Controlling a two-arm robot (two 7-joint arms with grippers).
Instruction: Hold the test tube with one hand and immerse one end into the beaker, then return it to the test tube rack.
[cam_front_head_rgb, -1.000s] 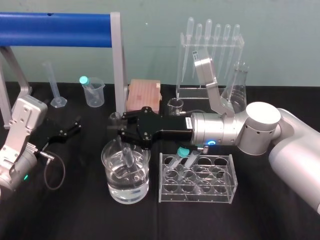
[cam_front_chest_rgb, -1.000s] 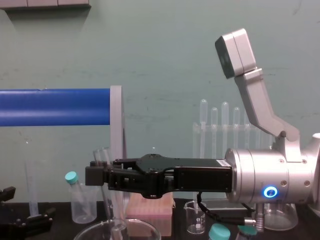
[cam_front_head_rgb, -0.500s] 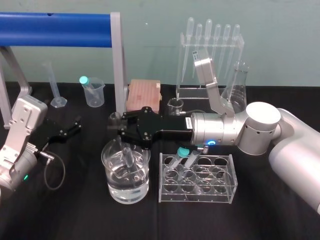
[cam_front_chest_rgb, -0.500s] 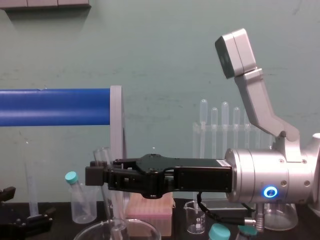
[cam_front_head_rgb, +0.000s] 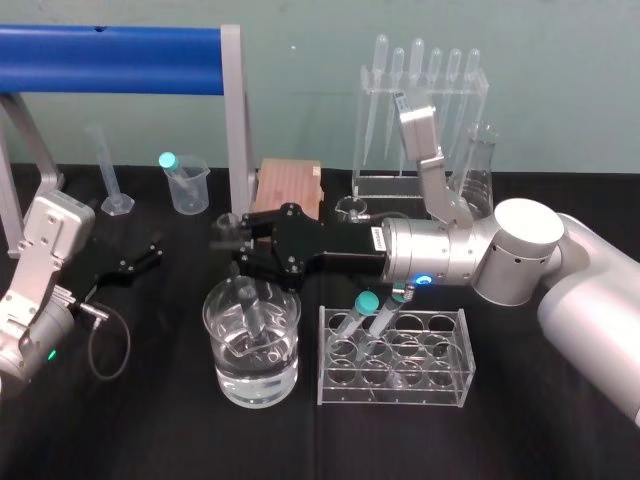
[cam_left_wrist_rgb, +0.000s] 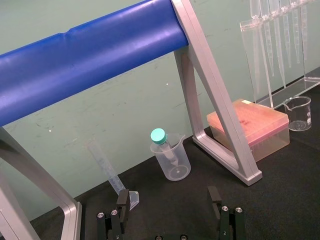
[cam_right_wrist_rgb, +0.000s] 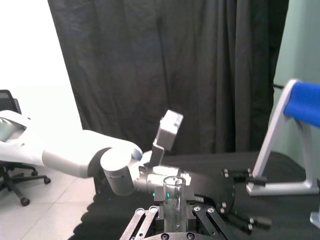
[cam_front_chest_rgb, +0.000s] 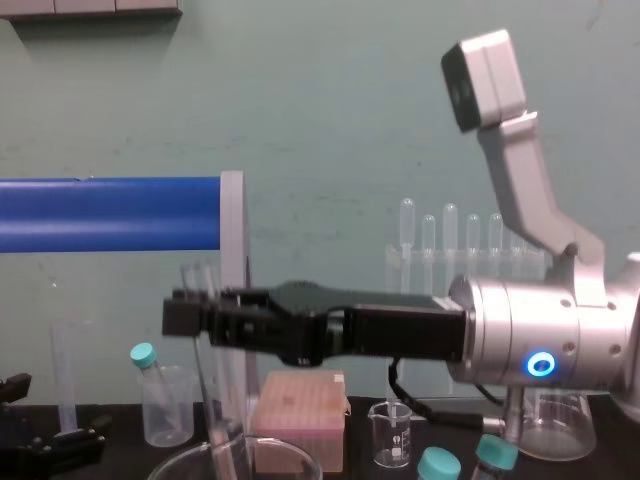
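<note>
My right gripper reaches in from the right and is shut on the test tube, a slim clear glass tube held near its open rim. The tube hangs slightly tilted, its lower end inside the beaker, a wide glass vessel with water. In the chest view the tube runs down from the black fingers to the beaker rim. The right wrist view shows the tube's rim between the fingers. The clear test tube rack stands right of the beaker. My left gripper rests open at the left, seen also in its wrist view.
Two teal-capped tubes lean in the rack. Behind stand a pipette stand, a conical flask, a small beaker, a pink box, a plastic cup and a graduated cylinder. A blue-barred frame spans the back left.
My right gripper has risen a little and shifted slightly left, lifting the test tube higher; its lower end still sits within the beaker. The left arm has not moved.
</note>
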